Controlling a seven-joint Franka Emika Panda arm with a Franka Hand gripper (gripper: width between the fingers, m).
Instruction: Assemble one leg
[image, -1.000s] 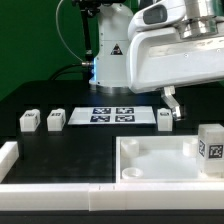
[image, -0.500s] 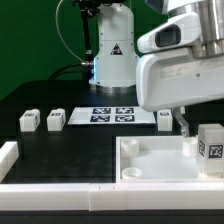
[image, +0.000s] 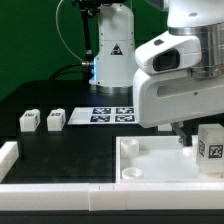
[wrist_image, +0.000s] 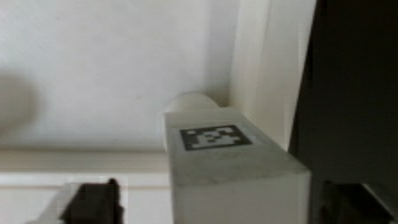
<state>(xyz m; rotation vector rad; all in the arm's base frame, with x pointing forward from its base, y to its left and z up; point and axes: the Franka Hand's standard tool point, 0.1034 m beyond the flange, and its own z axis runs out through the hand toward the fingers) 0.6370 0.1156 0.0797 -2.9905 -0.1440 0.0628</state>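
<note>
One leg (image: 212, 147) stands upright at the exterior view's right end of the white tabletop (image: 150, 160), and the end effector (image: 183, 128) hangs just beside it with its jaws apart, a dark finger (wrist_image: 89, 200) showing on each side of the leg in the wrist view. It looks a light, stiff, smooth plastic piece, so I judge it best pinched squarely across two flat opposite sides, near mid-height, lest it tip or slip.

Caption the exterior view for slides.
Arm hangs over the tabletop beside an upright leg; two more legs sit beside the marker board.
</note>
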